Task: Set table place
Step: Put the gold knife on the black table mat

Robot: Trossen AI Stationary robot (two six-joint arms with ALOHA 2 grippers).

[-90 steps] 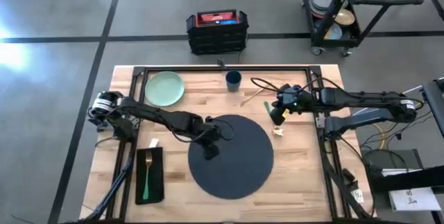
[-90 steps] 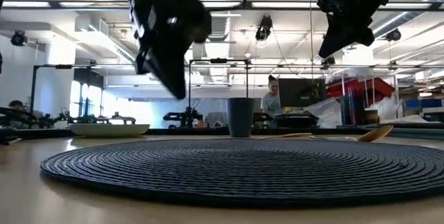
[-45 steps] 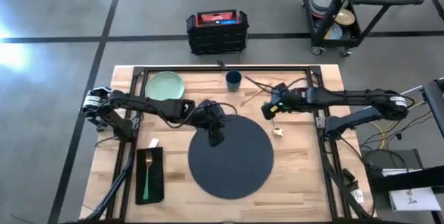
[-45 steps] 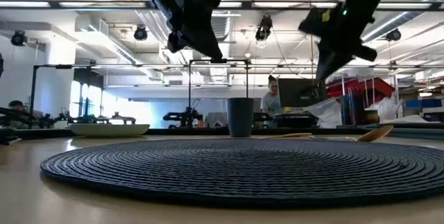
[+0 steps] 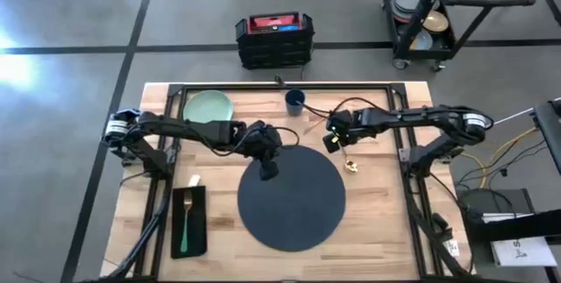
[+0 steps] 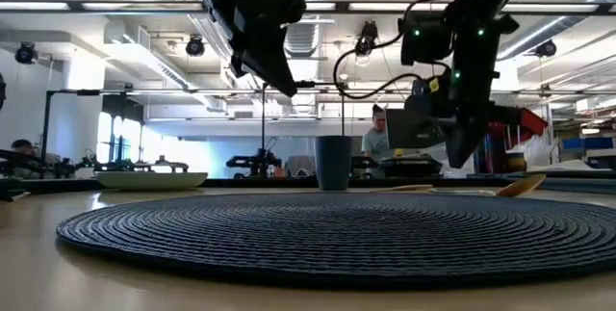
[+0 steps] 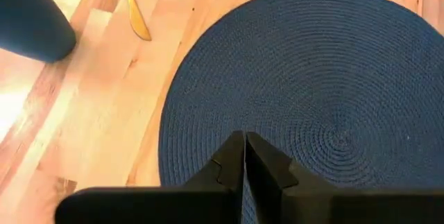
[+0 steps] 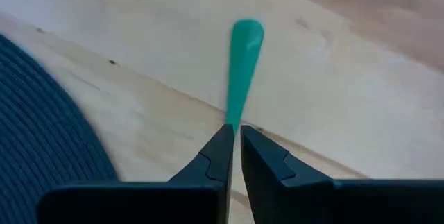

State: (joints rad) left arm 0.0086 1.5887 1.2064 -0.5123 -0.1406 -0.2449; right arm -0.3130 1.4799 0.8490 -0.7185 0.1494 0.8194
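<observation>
Your right gripper [image 8: 234,144] is above a green-handled utensil [image 8: 241,64] just beyond the placemat [image 5: 291,197] edge; your left gripper [image 7: 244,156] is closed, empty, over the mat's far-left rim.

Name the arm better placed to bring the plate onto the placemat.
Left. The left tool hangs shut and empty at the placemat edge, on the plate side. The right tool hovers over a green-handled utensil.
</observation>
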